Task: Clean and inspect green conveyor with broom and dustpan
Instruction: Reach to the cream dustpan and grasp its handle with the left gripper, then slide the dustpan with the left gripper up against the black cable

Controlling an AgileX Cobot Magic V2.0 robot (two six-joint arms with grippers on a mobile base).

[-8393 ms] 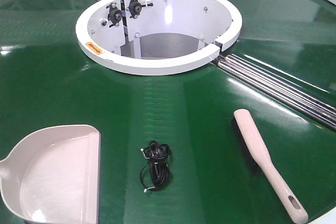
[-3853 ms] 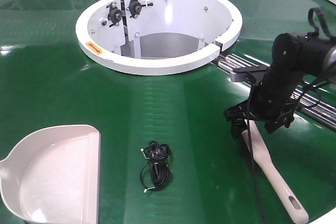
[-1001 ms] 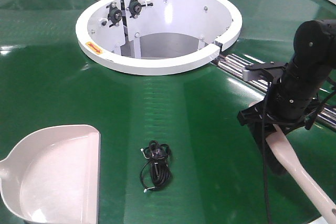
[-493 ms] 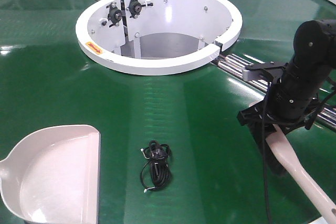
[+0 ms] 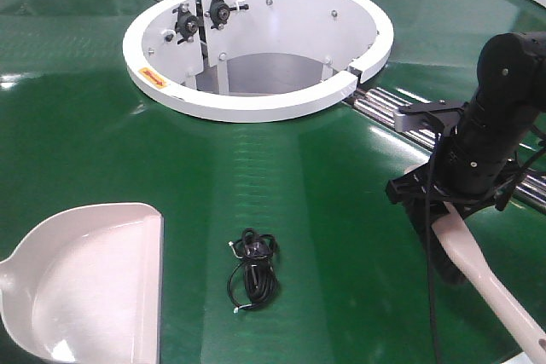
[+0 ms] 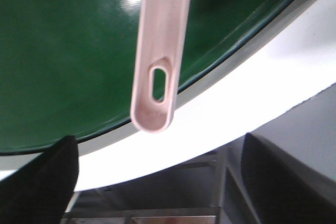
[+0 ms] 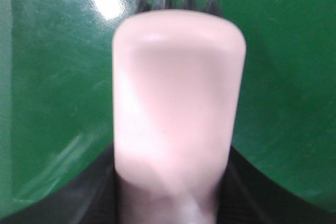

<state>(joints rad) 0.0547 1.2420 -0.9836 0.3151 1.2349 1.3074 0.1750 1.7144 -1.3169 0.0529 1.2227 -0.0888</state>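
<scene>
Broom point(image 5: 482, 274), slim beige plastic with black bristles, sat pinched near its head by the right hand point(image 5: 439, 210), its handle slanting toward the front right edge of the green conveyor point(image 5: 324, 202). The dustpan point(image 5: 94, 279), a pale shallow scoop, lay front left on that glossy surface. A coiled black cable point(image 5: 252, 270) lay near its lip, outside it. The left hand point(image 6: 168, 192) showed dark blurred fingers point(image 6: 47, 182) spread wide, with the broom's slotted handle end over the white rim point(image 6: 252, 103). Orange labels point(image 5: 153, 77) on the white ring housing point(image 5: 256, 108) were too small to read.
</scene>
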